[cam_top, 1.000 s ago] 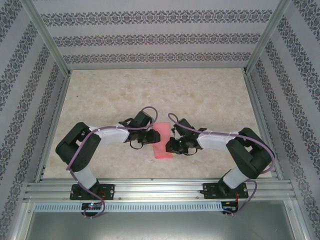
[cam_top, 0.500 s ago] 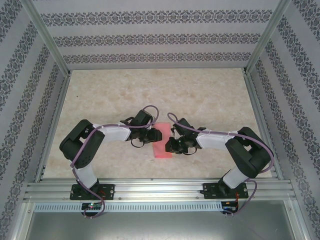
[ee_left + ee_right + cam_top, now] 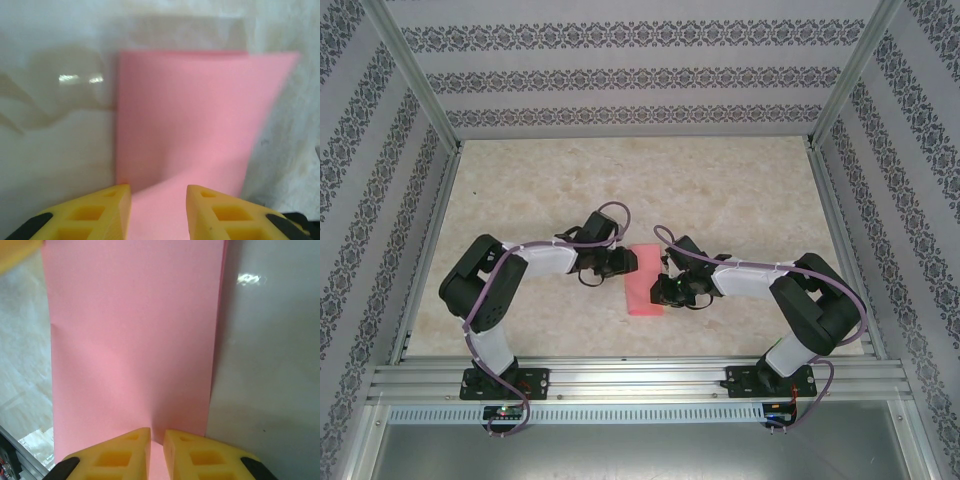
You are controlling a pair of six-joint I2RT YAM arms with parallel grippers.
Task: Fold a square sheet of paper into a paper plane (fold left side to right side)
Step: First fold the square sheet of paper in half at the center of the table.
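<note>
Salmon-red sheet of paper [image 3: 645,284] is lying flat on the bench [image 3: 620,185], midway between the two arms and looking like a narrow upright rectangle rather than a square, so the left-to-right fold seems made, or close to it. Both arms are reaching in from opposite long sides, probably so that one can pin the layers while the other works the crease. Left gripper [image 3: 159,197] is sitting at the sheet's left edge, its jaws standing partly apart with a clear gap. Pink paper is showing through that gap, and nothing looks clamped. Right gripper [image 3: 157,440] is resting at the right edge, its jaws drawn nearly together with only a slim slit between them. The tips are meeting the paper's border there, and whether they are pinching it or just pressing it down cannot be told. Judging by this, sharpening the crease is the step in hand.
</note>
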